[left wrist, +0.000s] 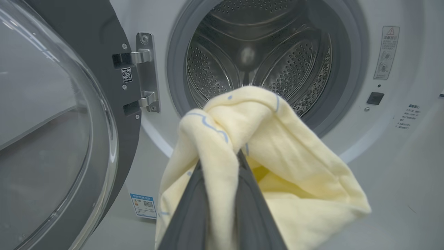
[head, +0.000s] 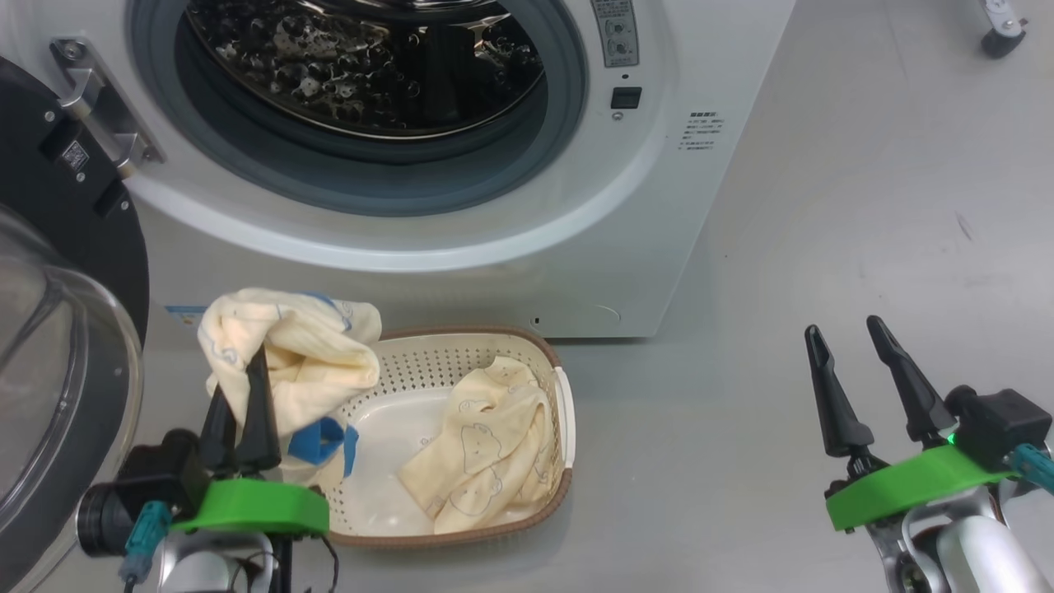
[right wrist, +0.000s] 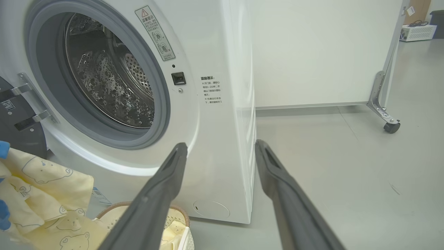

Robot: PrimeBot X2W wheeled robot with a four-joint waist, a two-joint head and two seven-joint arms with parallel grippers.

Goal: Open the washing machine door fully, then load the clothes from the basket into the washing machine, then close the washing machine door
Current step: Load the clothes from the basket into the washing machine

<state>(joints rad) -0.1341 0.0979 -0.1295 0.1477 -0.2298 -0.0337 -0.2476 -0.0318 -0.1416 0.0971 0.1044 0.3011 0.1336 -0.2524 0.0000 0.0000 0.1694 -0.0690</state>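
Clothes (head: 300, 346) clamped in left claw (head: 240, 375) | right claw (head: 841, 326) apart | door (head: 49, 214) cut off

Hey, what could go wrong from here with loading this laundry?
The garment pinched in the left end effector hangs loose, so its tail could catch on the grey gasket and slip out short of the drum. The open washing machine door stands close beside that arm and might get bumped during the lift.

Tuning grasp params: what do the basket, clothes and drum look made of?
Basket: likely moulded plastic, matte cream, perforated walls; brown rim looks woven.
Clothes: soft knit cotton-like cloth, matte pale yellow, folds and droops.
Drum: probably stainless steel, shiny, reflective, punched holes.
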